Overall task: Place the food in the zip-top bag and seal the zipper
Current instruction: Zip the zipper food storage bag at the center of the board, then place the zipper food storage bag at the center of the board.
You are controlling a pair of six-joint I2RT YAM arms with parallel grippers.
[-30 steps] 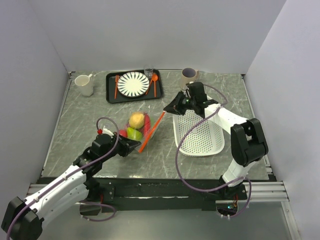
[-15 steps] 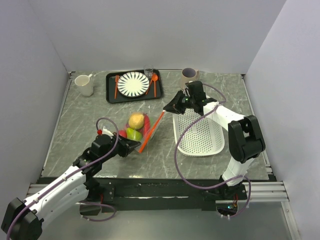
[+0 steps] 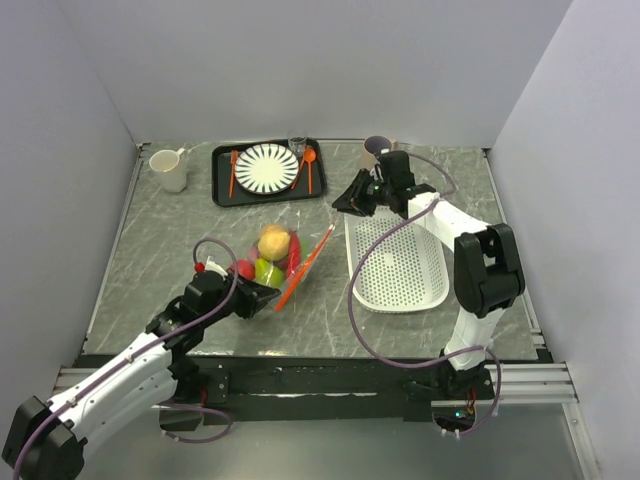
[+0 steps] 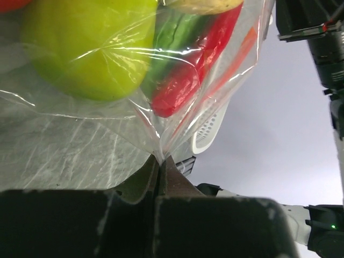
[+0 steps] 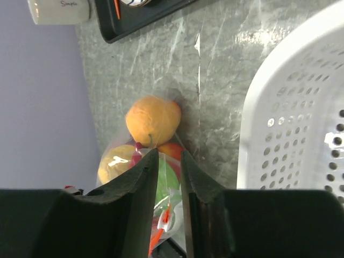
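The zip-top bag [image 3: 270, 262] looks soft and slippery, heavy with food [image 3: 274, 243]; better to grip the stiffer zipper [image 3: 305, 268]. The left pincer [image 4: 159, 159] pinches 1 corner; the right pincer [image 5: 168, 157] is slightly open and empty.

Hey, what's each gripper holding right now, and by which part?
The left gripper pinches the zip-top bag by a fold of clear plastic at its near corner. The right gripper holds nothing.

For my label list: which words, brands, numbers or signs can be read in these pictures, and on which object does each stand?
"Simple": small dark script on the white mug, seen in the right wrist view; it is tiny, so this reading is uncertain.
No other text can be read in any view.
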